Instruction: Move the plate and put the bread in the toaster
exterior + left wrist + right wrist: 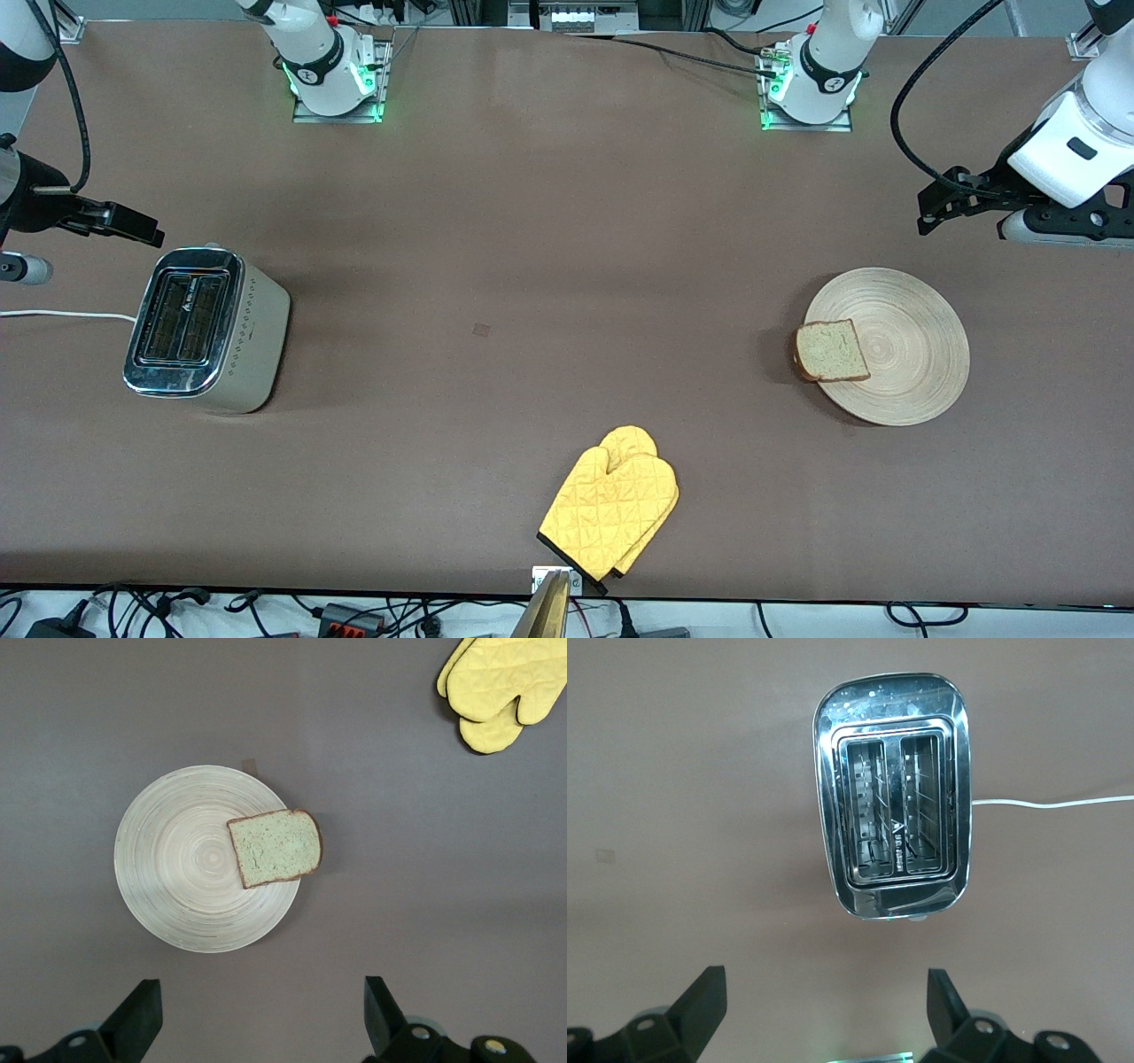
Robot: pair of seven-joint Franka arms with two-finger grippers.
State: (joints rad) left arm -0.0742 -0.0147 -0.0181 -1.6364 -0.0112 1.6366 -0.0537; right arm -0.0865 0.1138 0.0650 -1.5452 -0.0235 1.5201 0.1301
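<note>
The light-wood plate (912, 354) lies at the left arm's end of the table. The bread (831, 351) lies flat on the plate's rim toward the right arm's end and overhangs the edge. The cream toaster (257, 332) stands at the right arm's end, both slots empty. My left gripper (941, 206) hangs open and empty over bare table beside the plate. My right gripper (128, 224) hangs open and empty over bare table beside the toaster. The left wrist view shows the plate (173, 877), the bread (276, 847) and its gripper (259, 992). The right wrist view shows the toaster (893, 695) and its gripper (824, 979).
A yellow oven mitt (611, 509) lies near the table's front edge, midway between the toaster and the plate; it also shows in the left wrist view (500, 687). The toaster's white cord (62, 314) runs off toward the right arm's end.
</note>
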